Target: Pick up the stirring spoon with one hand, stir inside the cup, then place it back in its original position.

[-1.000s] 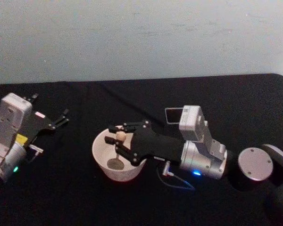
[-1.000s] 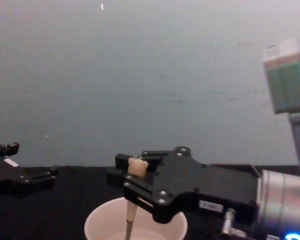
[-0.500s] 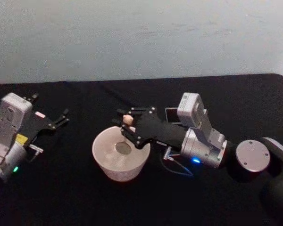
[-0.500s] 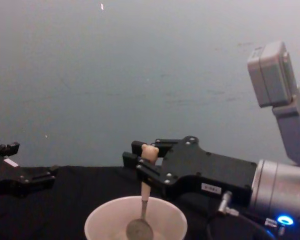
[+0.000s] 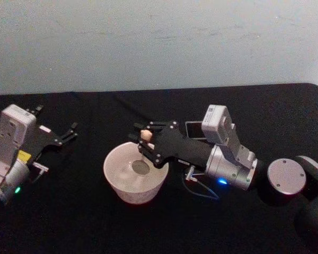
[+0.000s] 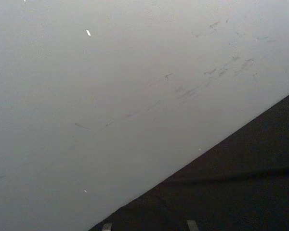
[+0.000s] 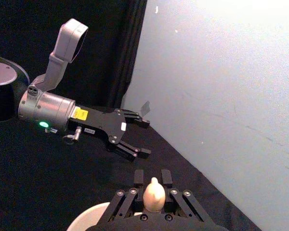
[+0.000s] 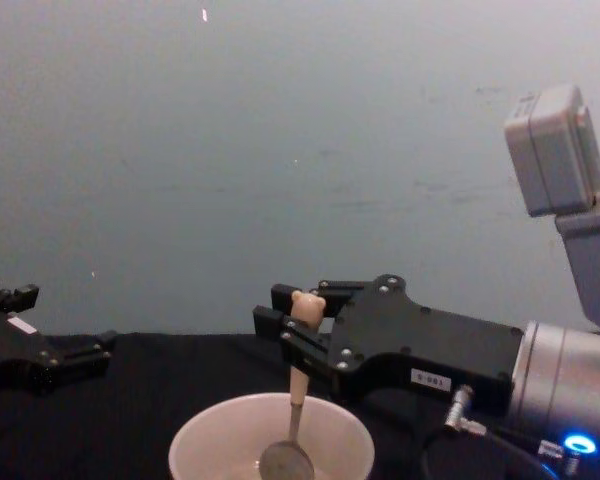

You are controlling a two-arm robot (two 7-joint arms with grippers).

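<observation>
Black table (image 5: 69, 211): right gripper (image 5: 142, 138) clamps stirring spoon (image 8: 296, 395), apparently in cup (image 5: 114, 184); left gripper (image 7: 144, 138) parked.

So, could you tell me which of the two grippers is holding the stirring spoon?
The right gripper, shut on the stirring spoon over the cup; the left gripper sits open.

A black-covered table (image 5: 95, 222) fills the foreground. A pale grey wall (image 5: 159, 42) rises just behind the table's far edge. A small dark square-sided holder (image 5: 193, 129) stands on the table, right of its middle.
</observation>
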